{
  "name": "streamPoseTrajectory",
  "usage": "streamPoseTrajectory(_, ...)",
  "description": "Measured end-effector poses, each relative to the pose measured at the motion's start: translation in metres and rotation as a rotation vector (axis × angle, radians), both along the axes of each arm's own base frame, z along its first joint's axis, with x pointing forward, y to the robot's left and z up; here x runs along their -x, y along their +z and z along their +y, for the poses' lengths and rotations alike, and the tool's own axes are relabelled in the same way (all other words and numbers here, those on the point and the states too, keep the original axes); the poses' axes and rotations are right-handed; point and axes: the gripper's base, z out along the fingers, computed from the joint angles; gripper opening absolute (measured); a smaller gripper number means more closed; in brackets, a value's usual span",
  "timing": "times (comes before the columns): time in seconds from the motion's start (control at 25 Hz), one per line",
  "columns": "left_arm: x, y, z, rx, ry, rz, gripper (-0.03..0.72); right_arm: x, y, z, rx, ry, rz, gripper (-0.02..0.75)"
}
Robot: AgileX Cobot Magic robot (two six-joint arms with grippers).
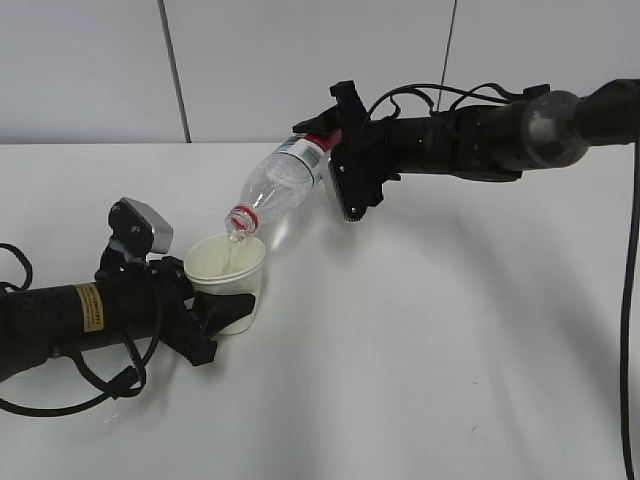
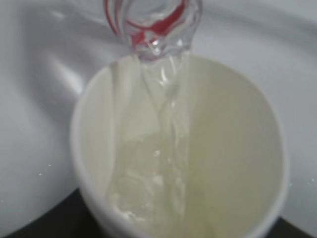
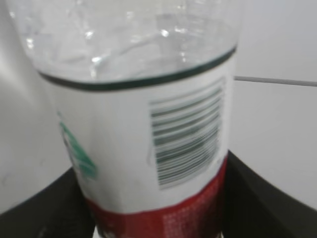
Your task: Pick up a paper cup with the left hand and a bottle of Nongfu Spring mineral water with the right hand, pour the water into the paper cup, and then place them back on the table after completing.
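Note:
My left gripper [image 1: 222, 312], on the arm with the yellow label, is shut on a white paper cup [image 1: 228, 282] and holds it upright just above the white table [image 1: 420, 340]. My right gripper [image 1: 335, 165] is shut on the labelled body of a clear water bottle [image 1: 280, 185], tilted mouth-down to the left. The bottle's neck with its red ring [image 1: 243, 217] hangs over the cup's rim. Clear water [image 2: 158, 148] streams from the bottle mouth [image 2: 153, 29] into the cup [image 2: 237, 148]. The right wrist view shows the bottle's white and red label [image 3: 148, 163] between the dark fingers [image 3: 262, 198].
A grey wall [image 1: 300, 60] with a vertical seam stands behind the table. Black cables [image 1: 70, 390] loop from the left arm at the front left. A cable [image 1: 632, 300] hangs down at the right edge.

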Motion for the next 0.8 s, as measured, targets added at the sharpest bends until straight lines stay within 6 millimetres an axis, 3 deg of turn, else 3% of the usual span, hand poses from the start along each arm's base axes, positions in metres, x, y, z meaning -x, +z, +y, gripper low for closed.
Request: streamPoseTrajectory(0.8,0.0000,0.0000,0.0000,0.000,-0.001,0.000,0.359,-0.0001,0.0001,0.0000,-0.002,-0.002,0.000,0.468)
